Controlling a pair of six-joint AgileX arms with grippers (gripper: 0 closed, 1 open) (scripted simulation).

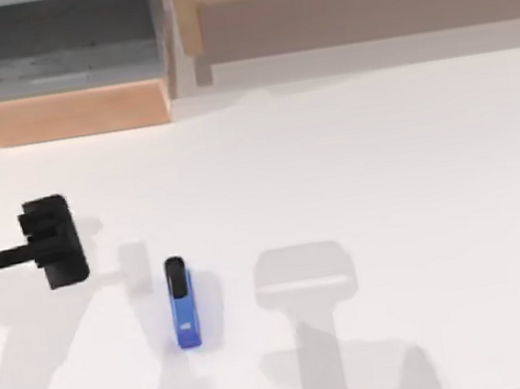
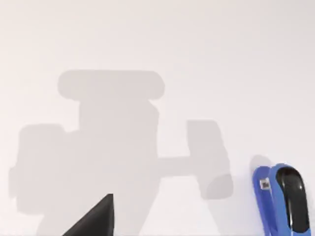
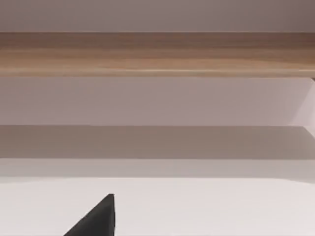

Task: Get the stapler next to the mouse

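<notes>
The stapler (image 1: 182,304) lies flat on the table (image 1: 382,157), left of centre; the left gripper (image 1: 54,241) hovers near it, finger spacing I cannot tell; a descent misaligned with its narrow body could knock it away

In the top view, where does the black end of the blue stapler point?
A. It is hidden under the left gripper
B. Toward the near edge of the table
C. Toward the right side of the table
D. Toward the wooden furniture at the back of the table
D: the stapler lies lengthwise on the table, its black end toward the wooden furniture; the left gripper is apart, to its left.
</notes>
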